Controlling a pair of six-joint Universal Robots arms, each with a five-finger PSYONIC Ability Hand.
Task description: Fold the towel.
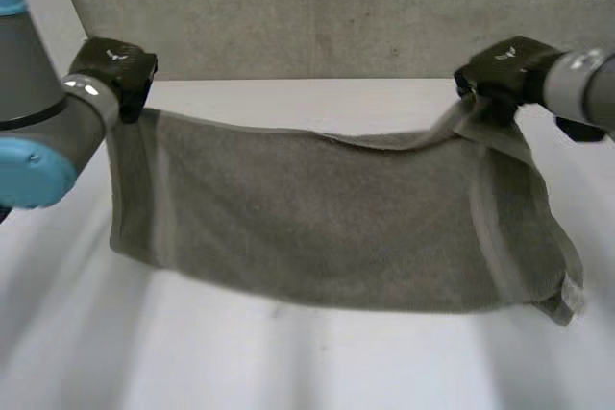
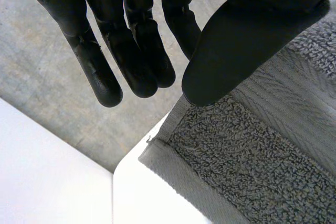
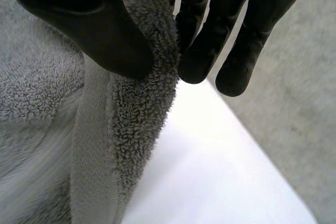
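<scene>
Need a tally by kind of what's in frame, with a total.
Grey towel: 1
Black robot hands: 2 (left hand, right hand)
White table: 1
Total: 4

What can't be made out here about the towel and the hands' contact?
- Left wrist view: whether the left hand touches the towel; its thumb covers the spot.
- Head view: the grip of the right hand, hidden by the hand's own back.
- Head view: how many layers the towel has; its top face covers the rest.
- Right wrist view: most of the towel, cut off by the edges.
</scene>
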